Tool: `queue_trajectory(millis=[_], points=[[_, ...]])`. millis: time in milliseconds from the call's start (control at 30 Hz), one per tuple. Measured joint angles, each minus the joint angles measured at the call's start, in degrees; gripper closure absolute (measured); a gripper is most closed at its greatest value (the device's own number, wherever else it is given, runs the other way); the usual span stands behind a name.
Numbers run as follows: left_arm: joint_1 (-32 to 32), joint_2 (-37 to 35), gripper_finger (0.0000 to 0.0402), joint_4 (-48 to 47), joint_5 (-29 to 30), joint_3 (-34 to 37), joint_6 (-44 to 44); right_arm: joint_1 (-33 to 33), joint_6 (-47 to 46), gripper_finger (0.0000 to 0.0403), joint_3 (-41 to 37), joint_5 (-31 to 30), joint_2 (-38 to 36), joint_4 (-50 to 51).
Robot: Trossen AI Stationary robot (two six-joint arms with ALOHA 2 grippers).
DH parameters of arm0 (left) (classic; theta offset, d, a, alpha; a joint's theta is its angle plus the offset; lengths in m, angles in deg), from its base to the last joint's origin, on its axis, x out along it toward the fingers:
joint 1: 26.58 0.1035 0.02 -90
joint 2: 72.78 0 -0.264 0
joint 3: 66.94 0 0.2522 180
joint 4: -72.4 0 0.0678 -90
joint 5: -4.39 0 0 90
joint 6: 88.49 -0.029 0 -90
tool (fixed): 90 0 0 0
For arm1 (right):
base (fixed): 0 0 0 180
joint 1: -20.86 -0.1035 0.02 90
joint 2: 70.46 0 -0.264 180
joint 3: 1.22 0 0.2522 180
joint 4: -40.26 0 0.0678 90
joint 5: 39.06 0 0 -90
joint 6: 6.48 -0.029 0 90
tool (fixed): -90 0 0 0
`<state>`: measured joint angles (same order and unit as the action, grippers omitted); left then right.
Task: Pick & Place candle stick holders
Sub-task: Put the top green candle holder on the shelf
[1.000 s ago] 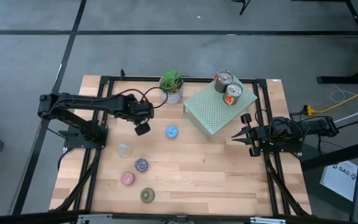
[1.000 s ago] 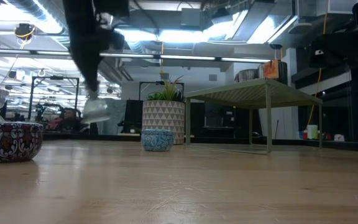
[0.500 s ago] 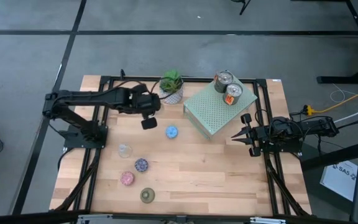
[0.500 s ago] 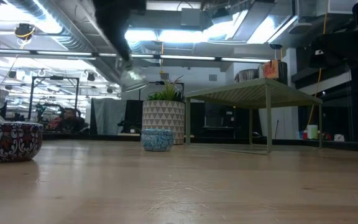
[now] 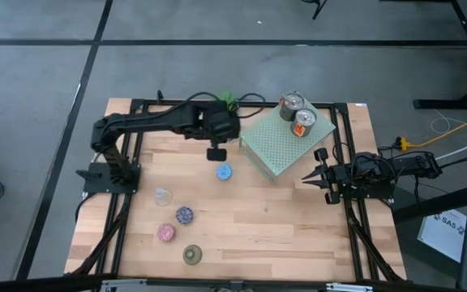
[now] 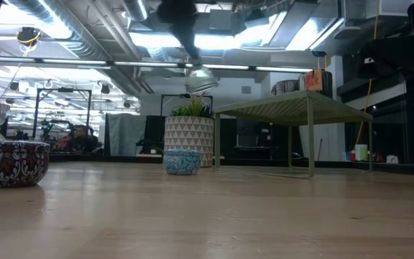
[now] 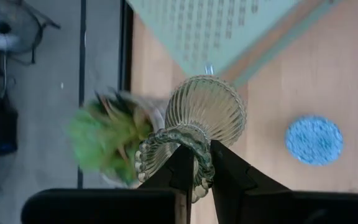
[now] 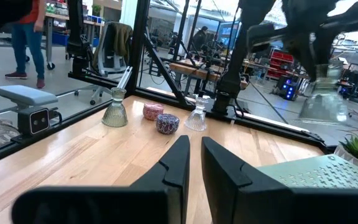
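your left gripper [image 7: 196,180] pinches a clear holder [image 7: 199,124] by its rim, so it hangs free; slab [image 7: 222,28] just ahead, plant [image 7: 104,140] beside; right gripper [image 8: 191,163] waits, closed and empty.

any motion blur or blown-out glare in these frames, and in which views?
Left wrist view: the plant is smeared, while the clear glass holder held in the left gripper stays sharp. Low view: ceiling lights glare, and the carried holder is soft. Right wrist view: that holder blurs too.

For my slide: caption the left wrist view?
Left gripper carries a clear glass holder above the plant and blue holder.
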<state>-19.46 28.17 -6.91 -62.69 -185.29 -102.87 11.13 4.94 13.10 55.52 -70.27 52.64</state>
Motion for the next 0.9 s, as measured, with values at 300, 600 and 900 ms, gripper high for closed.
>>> queue_trajectory(millis=[300,600,900], points=[[2.04,10.72,0.0375,0.09,-0.49,-15.43,-12.11,0.0,0.02,0.0359,0.01,0.0,0.01,0.02],[4.24,19.84,0.0375,1.43,-3.78,-27.32,-18.04,0.01,0.01,0.0359,0.0,0.0,0.01,0.02],[6.56,22.83,0.0375,6.57,-8.76,-29.94,-21.39,-0.01,0.02,0.0359,0.0,0.0,0.01,0.02]])
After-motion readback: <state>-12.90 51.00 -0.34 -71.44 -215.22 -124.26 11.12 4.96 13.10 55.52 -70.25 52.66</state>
